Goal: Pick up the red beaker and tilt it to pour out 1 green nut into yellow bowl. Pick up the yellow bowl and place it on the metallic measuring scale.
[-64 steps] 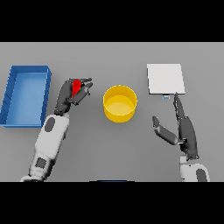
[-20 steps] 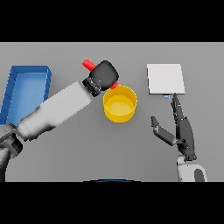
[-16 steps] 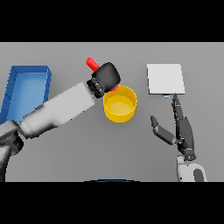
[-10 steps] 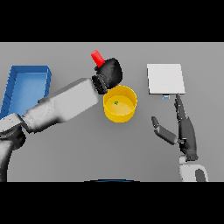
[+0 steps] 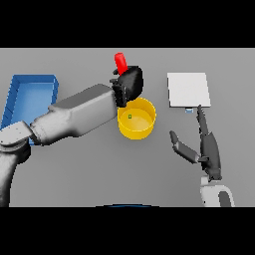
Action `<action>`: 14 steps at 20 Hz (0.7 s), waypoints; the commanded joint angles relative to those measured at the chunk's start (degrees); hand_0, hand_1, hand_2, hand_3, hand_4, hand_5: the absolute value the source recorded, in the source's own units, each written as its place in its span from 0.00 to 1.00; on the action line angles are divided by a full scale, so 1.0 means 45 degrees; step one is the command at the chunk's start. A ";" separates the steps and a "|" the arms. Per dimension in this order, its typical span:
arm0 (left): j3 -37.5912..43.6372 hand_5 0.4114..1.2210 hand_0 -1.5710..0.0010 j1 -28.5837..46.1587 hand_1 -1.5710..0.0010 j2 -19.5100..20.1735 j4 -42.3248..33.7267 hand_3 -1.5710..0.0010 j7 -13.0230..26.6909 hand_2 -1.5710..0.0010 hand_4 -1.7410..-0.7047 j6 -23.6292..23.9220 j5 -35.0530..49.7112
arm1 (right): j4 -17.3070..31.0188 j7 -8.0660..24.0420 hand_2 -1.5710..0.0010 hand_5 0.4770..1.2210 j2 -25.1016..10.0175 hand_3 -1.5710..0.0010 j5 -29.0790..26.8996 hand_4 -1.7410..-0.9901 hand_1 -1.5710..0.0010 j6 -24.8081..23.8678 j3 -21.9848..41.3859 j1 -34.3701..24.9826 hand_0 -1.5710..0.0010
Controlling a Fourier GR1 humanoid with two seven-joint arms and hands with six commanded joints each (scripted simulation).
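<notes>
Pouring looks done: 1 green nut (image 5: pixel 130 117) lies in the yellow bowl (image 5: pixel 136 118). Your left hand (image 5: pixel 128 85) grips the red beaker (image 5: pixel 120 63) just above its rim; your right hand (image 5: pixel 206 147) waits open, fingers straight, near the scale (image 5: pixel 188 89). Next, you set the beaker down and lift the bowl.

The setting is a laboratory-style test bench. A plain grey table (image 5: pixel 74 174) fills the view, with no walls or furniture visible. The yellow bowl (image 5: pixel 136 118) serves as the landmark. To its right and slightly farther back lies a flat metallic measuring scale (image 5: pixel 188 89). Well to its left sits a blue bin (image 5: pixel 27 99). Just behind it is a red beaker (image 5: pixel 120 62). Weighing and sorting equipment indicates bench work.
</notes>
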 commanded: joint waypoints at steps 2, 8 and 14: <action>0.0124 1.00 0.00 -0.0627 0.00 0.0275 -0.0012 0.00 -0.0390 0.00 0.01 -0.0192 0.0193 | -0.0137 -0.0106 1.00 0.15 -0.0038 1.00 0.0001 0.71 1.00 0.0027 0.0018 0.0144 1.00; 0.1531 1.00 0.00 -0.2733 0.00 0.1234 0.1268 0.34 -0.0633 0.07 0.04 0.0725 0.1152 | 0.0063 -0.0316 1.00 0.16 0.0152 1.00 -0.0118 0.74 1.00 0.0032 0.0067 -0.0038 1.00; 0.4389 1.00 0.00 -0.3675 0.00 0.2015 0.3724 0.12 0.0635 0.02 0.02 0.1036 0.3740 | 0.0239 -0.0390 1.00 0.16 0.0115 1.00 -0.0758 0.72 1.00 0.0375 -0.0144 -0.0275 1.00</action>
